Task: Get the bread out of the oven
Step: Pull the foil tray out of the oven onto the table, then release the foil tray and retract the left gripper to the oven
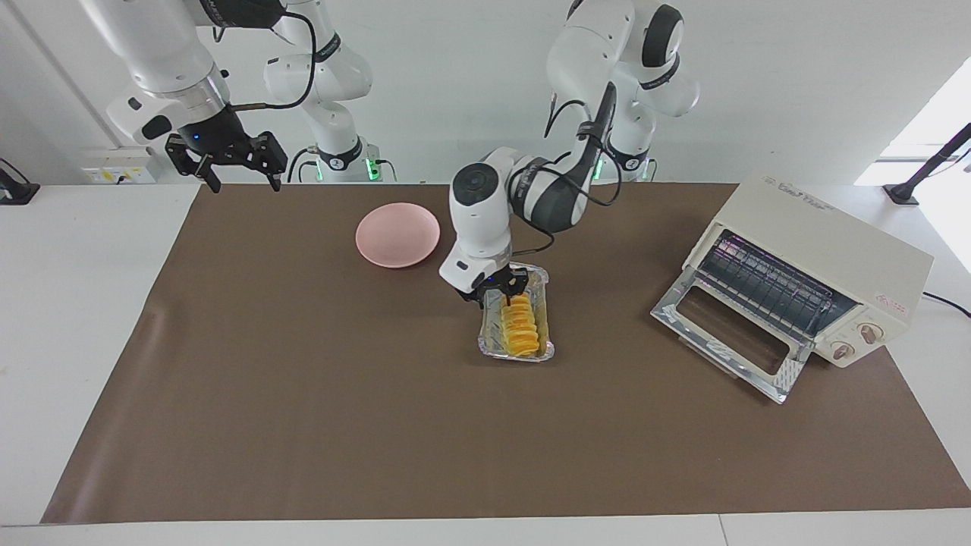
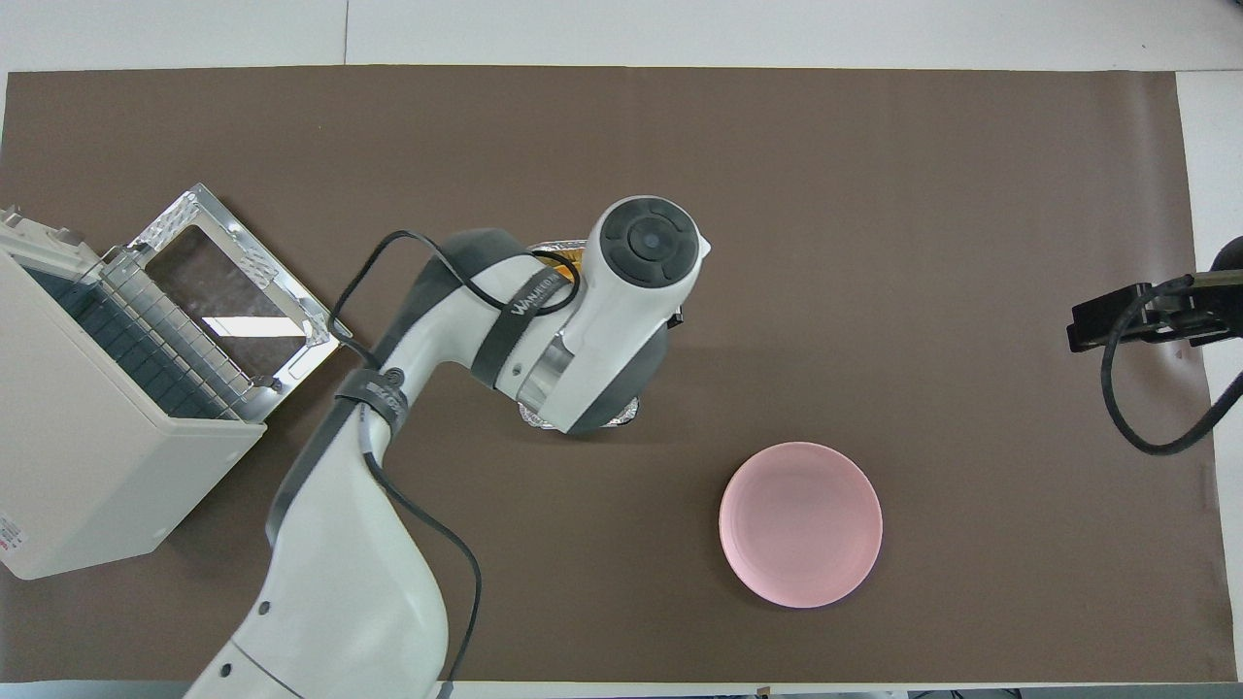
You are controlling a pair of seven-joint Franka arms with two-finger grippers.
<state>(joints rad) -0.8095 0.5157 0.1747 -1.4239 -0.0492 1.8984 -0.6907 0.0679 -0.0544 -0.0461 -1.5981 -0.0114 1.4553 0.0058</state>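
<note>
Left gripper (image 1: 502,292) points straight down from its bent arm, fingers at the end of the bread (image 1: 520,326) nearer the robots; whether they pinch it I cannot tell. That loaf lies in the foil tray (image 1: 543,351) on the brown mat (image 1: 303,394), well apart from the oven (image 1: 827,258), whose door (image 1: 728,341) hangs open. Right gripper (image 1: 241,176) waits raised, fingers apart. Nearby sits a pink plate (image 1: 397,234).
</note>
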